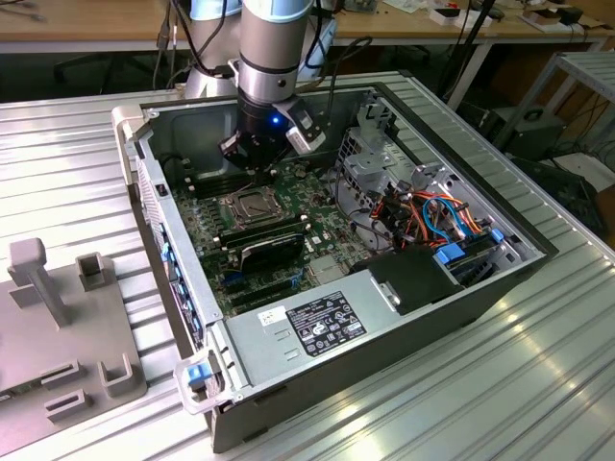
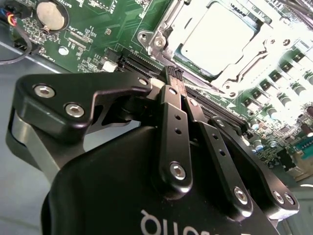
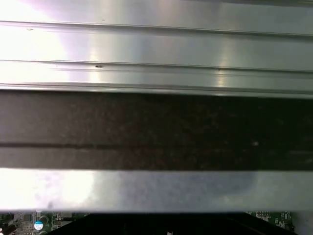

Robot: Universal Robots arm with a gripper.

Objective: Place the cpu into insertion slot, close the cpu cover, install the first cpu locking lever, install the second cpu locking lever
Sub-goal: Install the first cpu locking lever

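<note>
You see the gripper [image 2: 174, 74] hanging low inside the open computer case [image 1: 452, 288], just above the green board [image 1: 216, 216]. In the second wrist view its two black fingers [image 2: 172, 122] lie close side by side, with their tips pressed together and nothing between them that you can see. So the gripper looks closed and holds nothing. Just past the fingertips sits the slot [image 2: 161, 36], with its silver rim. The cpu [image 2: 217, 39] already lies flat in it, and its shiny grey top is bright in the light. The cover [image 2: 239, 68] lies down around the cpu, and the cpu top shows through its big square window. In the exterior view the slot [image 1: 248, 204] sits right under the gripper [image 1: 258, 165], a little toward the view's left. Black memory sticks [image 1: 269, 235] lie just beyond the slot, nearer the camera. The first wrist view shows the ribbed metal table [image 3: 156, 44] and a dark band of the case wall [image 3: 156, 132].
</note>
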